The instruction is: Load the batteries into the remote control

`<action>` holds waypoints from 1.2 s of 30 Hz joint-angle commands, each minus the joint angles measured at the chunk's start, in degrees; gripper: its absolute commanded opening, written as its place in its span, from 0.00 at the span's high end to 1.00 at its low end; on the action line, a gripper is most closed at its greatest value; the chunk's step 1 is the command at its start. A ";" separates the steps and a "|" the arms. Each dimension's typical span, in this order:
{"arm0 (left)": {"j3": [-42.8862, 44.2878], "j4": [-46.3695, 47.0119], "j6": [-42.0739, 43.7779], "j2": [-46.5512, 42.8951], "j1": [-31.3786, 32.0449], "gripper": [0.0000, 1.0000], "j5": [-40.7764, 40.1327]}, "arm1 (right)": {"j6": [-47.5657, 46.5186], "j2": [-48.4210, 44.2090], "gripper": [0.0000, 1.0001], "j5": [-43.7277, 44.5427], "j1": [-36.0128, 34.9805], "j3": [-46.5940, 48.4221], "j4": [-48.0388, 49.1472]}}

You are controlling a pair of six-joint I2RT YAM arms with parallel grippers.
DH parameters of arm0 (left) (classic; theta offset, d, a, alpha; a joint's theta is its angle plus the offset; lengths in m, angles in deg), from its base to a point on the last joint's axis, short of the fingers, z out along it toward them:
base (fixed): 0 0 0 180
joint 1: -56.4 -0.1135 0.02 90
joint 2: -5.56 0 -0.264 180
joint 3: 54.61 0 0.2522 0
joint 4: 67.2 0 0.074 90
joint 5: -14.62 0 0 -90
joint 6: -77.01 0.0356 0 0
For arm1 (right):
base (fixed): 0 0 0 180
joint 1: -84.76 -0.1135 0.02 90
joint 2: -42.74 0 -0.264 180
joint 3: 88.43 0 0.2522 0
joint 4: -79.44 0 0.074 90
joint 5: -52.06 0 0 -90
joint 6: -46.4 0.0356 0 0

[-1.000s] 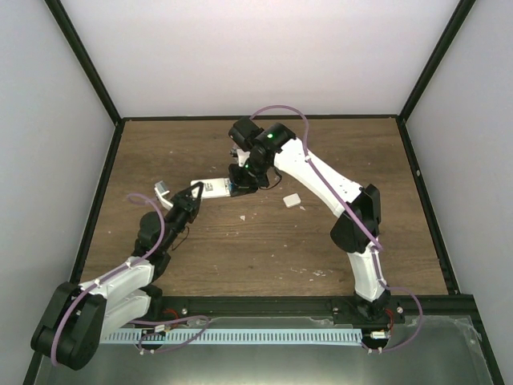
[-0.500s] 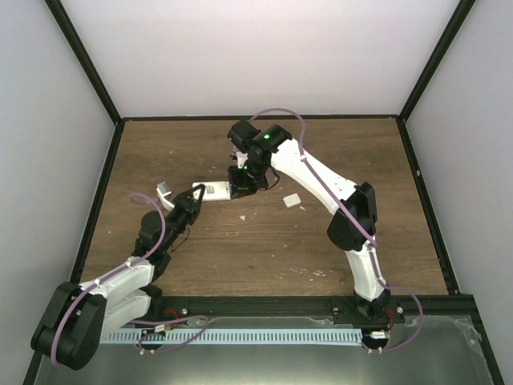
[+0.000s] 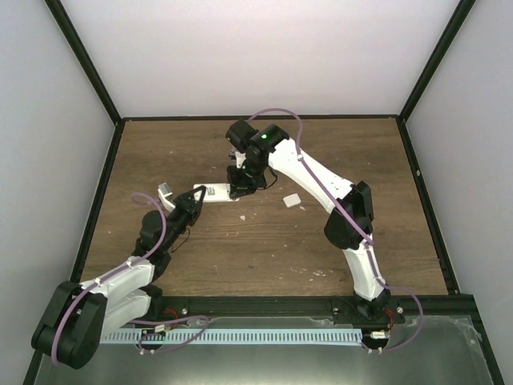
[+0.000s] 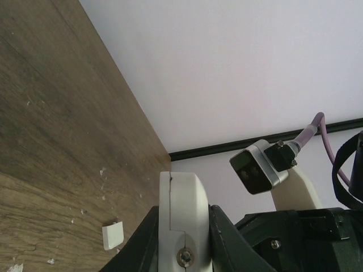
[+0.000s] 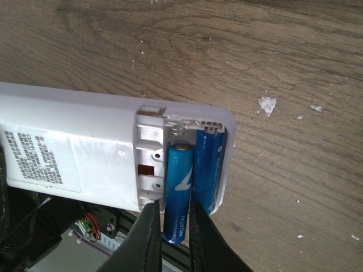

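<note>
Right gripper (image 5: 173, 226) pinches low end of left battery (image 5: 177, 181), unseated beside right battery (image 5: 209, 164) | remote control (image 5: 74, 153) centre-left, clamped by left gripper (image 4: 182, 249) | risk: crooked release pops battery out.

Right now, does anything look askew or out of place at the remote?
Yes. One blue battery sticks out past the edge of the remote control, between the right fingers, while its neighbour lies fully seated.

We had the left arm (image 3: 120, 277) stretched low, left gripper (image 3: 196, 195) clamped shut, and the right arm (image 3: 317, 176) arched over, right gripper (image 3: 240, 189) pointing down, fingers (image 5: 150, 233) narrowly parted.
</note>
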 commanded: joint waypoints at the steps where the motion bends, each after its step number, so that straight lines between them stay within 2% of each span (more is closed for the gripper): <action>1: 0.67 4.18 -1.17 -0.11 0.34 1.00 1.01 | -0.04 0.82 0.92 1.46 0.46 2.83 -0.30; 7: 0.59 4.20 -2.15 0.01 0.32 1.00 1.09 | -0.04 0.53 0.90 2.70 0.61 4.44 -0.24; 16: 1.00 2.09 -2.26 -1.50 0.27 1.00 0.46 | -1.15 -3.22 0.75 6.66 0.67 4.38 1.28; 20: 1.38 0.34 -2.40 -2.94 0.32 1.00 0.13 | -3.05 -7.30 0.69 9.26 0.67 2.63 4.91; 24: 2.62 -3.88 -2.98 -5.28 0.33 1.00 -0.05 | -6.89 -14.10 0.64 12.27 0.67 -3.63 12.54; 27: 4.16 -8.44 -3.78 -6.98 0.24 1.00 0.65 | -10.34 -20.98 0.52 14.12 0.67 -13.51 21.12; 31: 6.24 -11.49 -7.97 -7.41 0.02 1.00 2.89 | -13.95 -31.73 0.26 14.74 0.83 -29.73 36.15; 34: 7.01 -10.67 -12.17 -5.93 -0.24 1.00 5.02 | -14.01 -39.24 0.11 11.97 1.36 -42.05 49.39; 36: 7.08 -8.68 -15.33 -4.77 -0.37 1.00 6.02 | -13.05 -42.80 0.04 8.07 2.67 -47.50 53.94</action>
